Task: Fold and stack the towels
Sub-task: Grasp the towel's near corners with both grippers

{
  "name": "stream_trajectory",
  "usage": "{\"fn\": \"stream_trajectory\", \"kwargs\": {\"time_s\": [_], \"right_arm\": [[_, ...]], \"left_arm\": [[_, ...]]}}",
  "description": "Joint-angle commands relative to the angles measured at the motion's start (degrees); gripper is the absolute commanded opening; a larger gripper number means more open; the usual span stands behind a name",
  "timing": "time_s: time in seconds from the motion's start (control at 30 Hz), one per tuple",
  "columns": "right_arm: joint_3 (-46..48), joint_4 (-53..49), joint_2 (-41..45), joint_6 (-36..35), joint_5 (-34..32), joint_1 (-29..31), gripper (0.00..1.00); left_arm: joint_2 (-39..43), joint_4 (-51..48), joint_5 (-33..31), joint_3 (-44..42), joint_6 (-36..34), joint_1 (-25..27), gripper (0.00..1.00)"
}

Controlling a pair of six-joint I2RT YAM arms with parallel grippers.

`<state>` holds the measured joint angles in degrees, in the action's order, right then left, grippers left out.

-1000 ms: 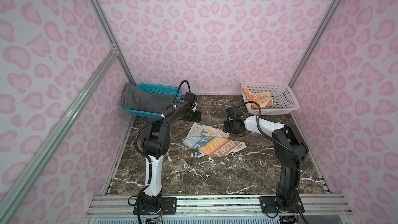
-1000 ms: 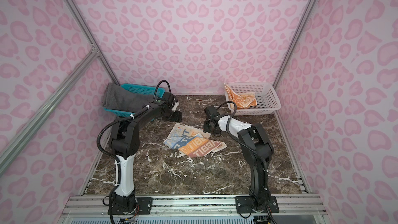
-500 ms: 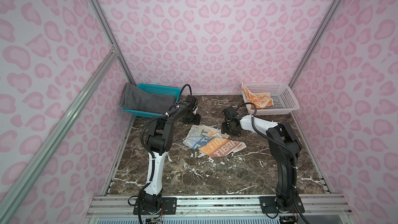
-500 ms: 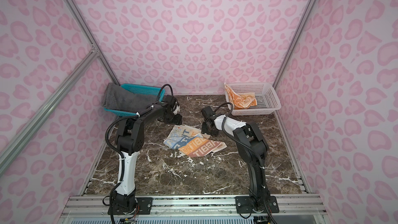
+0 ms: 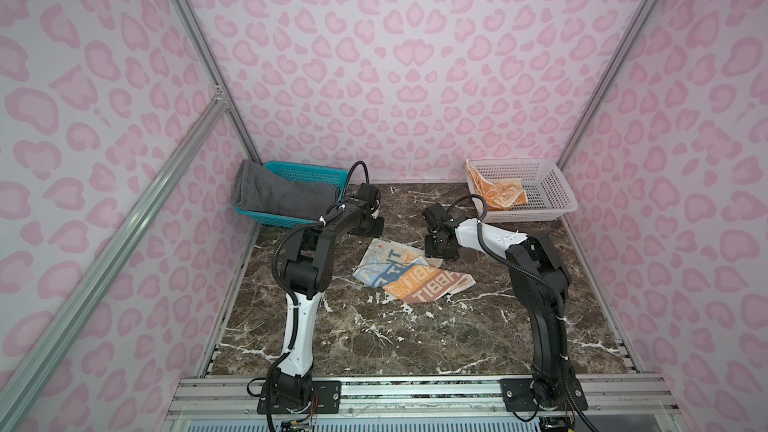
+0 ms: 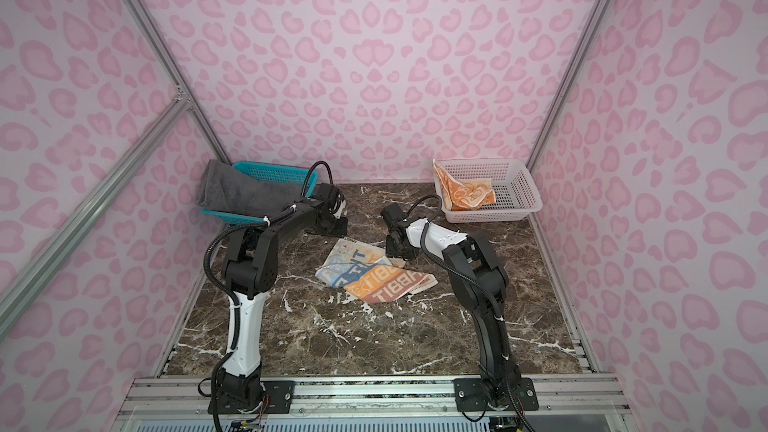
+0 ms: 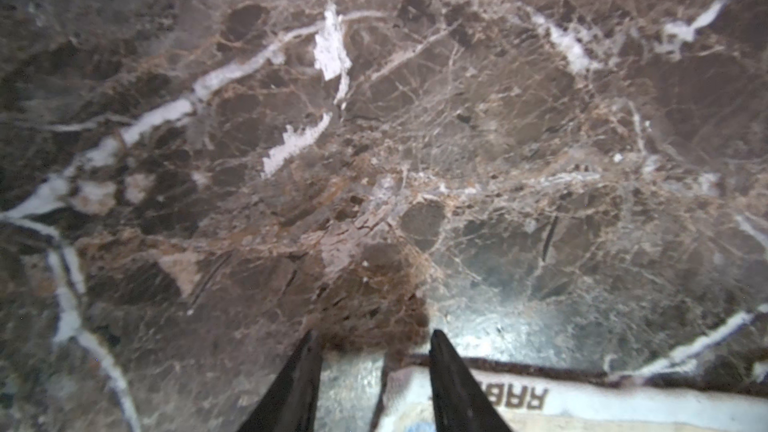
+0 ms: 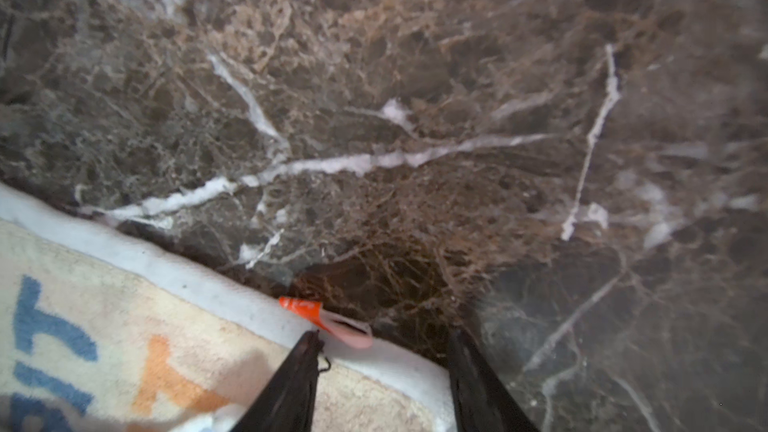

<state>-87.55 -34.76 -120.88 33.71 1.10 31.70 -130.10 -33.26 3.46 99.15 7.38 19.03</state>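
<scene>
The lettered towel [image 5: 409, 274] lies crumpled on the table [image 5: 374, 347], partly doubled over. The left tool [image 7: 372, 334] and right tool [image 8: 382, 334] stand at its two far corners. Each has its jaws moderately apart, astride the hem, with nothing clamped.

The cloth is judged light, limp and non-slippery. Take it by the thick hem at the corners; the span between will sag.

Beyond it, the grey towel [image 5: 274, 197] drapes over the teal basket [image 5: 307, 168], and the orange towel [image 5: 498, 195] sits in the white basket [image 5: 552, 197].

Both wrist views are reasonably clear, and neither shows a finger beneath the cloth.
</scene>
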Motion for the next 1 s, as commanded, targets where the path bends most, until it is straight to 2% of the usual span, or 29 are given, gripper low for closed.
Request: {"fn": "stream_trajectory", "kwargs": {"time_s": [0.0,0.3,0.57,0.77,0.97], "right_arm": [[1.4,-5.6,0.7,-0.2,-1.9,-0.1,0.58],[1.9,-6.1,4.2,0.6,-0.5,-1.4,0.63],[0.6,-7.1,0.9,0.6,2.7,-1.1,0.58],[-2.5,-9.3,-1.9,0.0,2.9,-0.7,0.54],[-3.1,-10.4,-3.3,-0.2,3.7,-0.4,0.46]], "left_arm": [[-0.9,-8.3,1.3,-2.2,0.2,0.0,0.46],[1.6,-9.2,6.0,-2.2,-0.7,0.0,0.61],[2.5,-12.7,6.7,-1.6,-2.2,0.0,0.69],[-0.2,-15.8,5.1,0.0,-2.9,0.7,0.60],[-1.9,-16.3,4.5,0.3,-2.8,1.6,0.49]]}}
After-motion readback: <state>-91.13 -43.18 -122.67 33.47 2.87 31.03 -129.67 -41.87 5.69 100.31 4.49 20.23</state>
